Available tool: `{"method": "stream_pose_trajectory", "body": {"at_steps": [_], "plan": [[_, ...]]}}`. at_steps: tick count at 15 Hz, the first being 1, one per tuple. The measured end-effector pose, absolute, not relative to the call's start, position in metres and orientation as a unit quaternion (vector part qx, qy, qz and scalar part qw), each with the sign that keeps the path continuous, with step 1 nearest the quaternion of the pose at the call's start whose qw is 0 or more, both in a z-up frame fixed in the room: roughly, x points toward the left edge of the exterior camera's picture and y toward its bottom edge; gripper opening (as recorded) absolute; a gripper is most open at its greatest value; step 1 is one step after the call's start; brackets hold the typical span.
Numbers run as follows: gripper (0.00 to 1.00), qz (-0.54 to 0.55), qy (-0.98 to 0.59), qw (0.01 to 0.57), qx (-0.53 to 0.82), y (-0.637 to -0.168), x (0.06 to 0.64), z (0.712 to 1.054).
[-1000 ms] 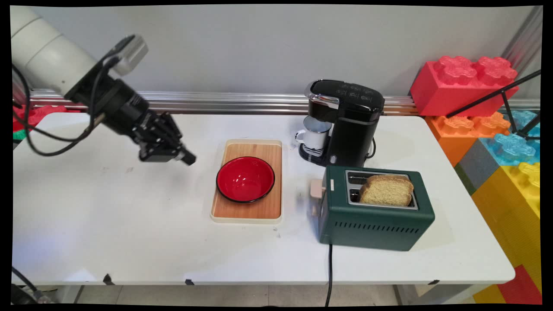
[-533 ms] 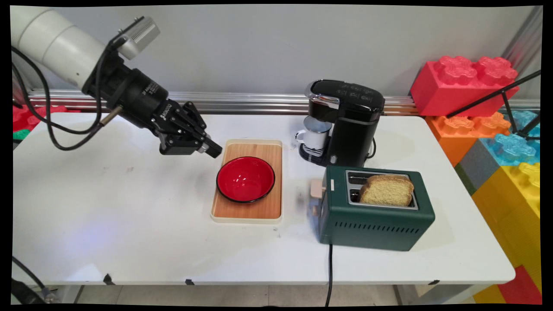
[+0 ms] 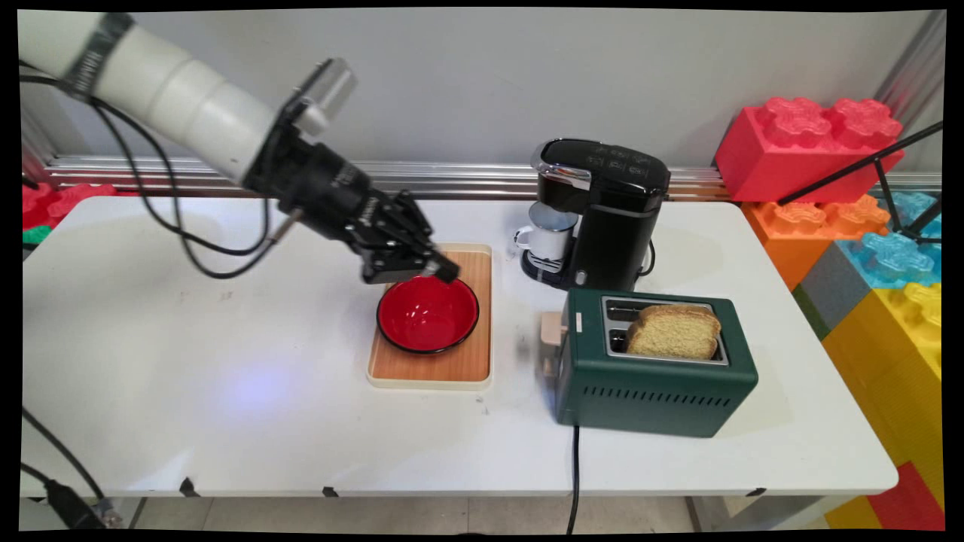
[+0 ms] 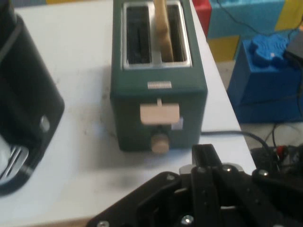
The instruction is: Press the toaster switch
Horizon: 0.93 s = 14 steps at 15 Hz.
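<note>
bowl red, black rim | toaster dark green | coffee maker black | mug white

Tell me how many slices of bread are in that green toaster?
1 slice of tan bread shows, standing in the near slot of the dark green toaster. The far slot looks empty, though its depths are hidden.

no lettering can be read anywhere. the small label on the toaster is too blurred to make out.
</note>
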<state>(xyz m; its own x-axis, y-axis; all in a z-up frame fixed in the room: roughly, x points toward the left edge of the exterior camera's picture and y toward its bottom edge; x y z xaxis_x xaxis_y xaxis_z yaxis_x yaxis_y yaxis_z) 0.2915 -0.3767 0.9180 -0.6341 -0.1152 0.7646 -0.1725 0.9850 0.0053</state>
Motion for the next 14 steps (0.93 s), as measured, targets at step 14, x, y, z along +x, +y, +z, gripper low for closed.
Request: {"method": "stream_pose_trajectory", "body": {"at_steps": [14], "plan": [[0.0,0.029,-0.889,0.45,0.077,-0.416,0.218,0.843]]}}
